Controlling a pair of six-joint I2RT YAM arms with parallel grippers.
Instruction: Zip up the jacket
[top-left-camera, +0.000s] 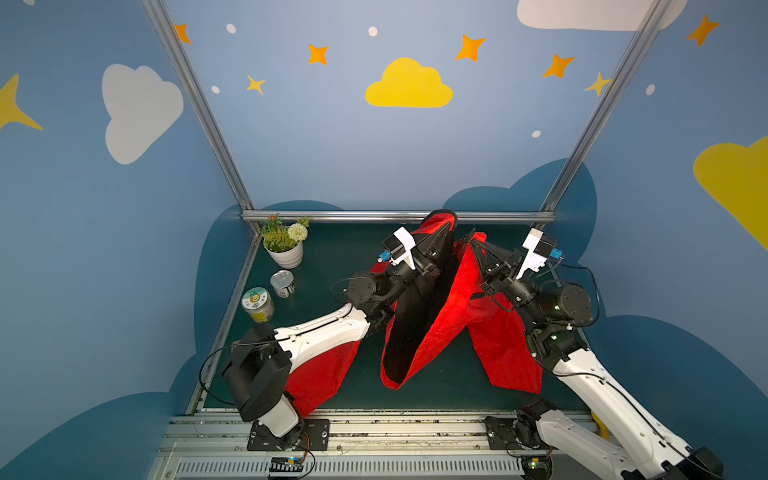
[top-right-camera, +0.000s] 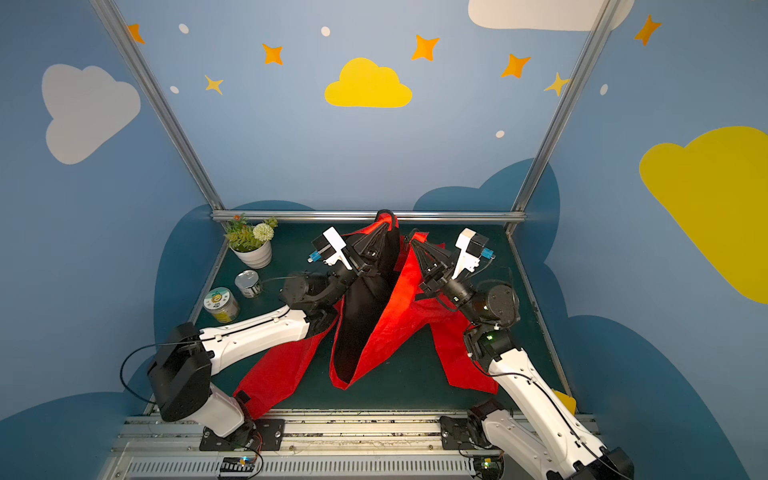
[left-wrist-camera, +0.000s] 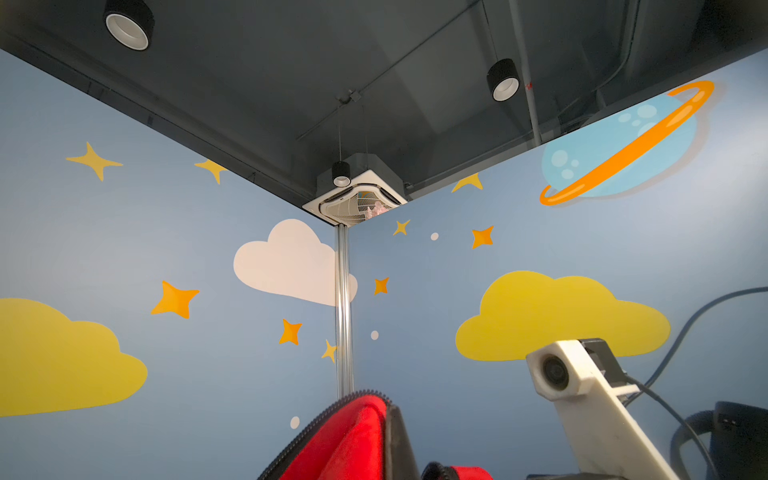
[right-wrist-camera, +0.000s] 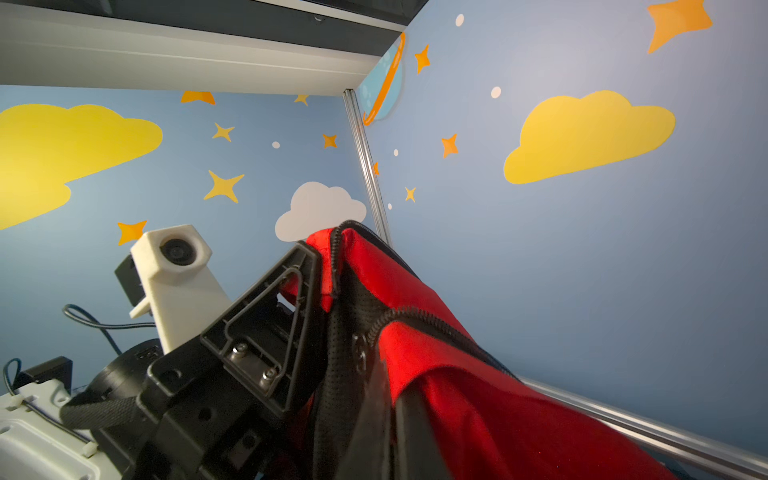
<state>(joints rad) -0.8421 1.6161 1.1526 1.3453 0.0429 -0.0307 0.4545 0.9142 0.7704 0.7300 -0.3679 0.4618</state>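
Top views, both: jacket (top-left-camera: 432, 332) hangs between the two arms. It is lifted by its upper front edges toward the back of the tabletop (top-left-camera: 332, 257), with the lower body and sleeves trailing on the surface. Left hand (top-left-camera: 444, 230) is clamped shut on one front edge near the collar. Right hand (top-left-camera: 473, 243) is clamped shut on the opposite edge, just beside it. The front gapes open: black lining (top-left-camera: 419, 316) shows as a long wedge between the red panels, so the zipper halves are apart over most of the visible length. Right wrist view shows zipper teeth (right-wrist-camera: 336, 262) running over the pinched edge, unmated; left wrist view shows zipper teeth (left-wrist-camera: 353, 398) loose as well. Panels meet at the wedge's low tip, but I can't tell whether the pin is seated there or the fabric just folds. Slider not found in any view. My read: no zip travel done, only the grasp-and-lift stage. Left to do: straighten the front, join the bottom ends, pull the slider up. Plant pot (top-left-camera: 284, 253), metal can (top-left-camera: 282, 283) and jar (top-left-camera: 258, 305) sit well apart, not in the way.
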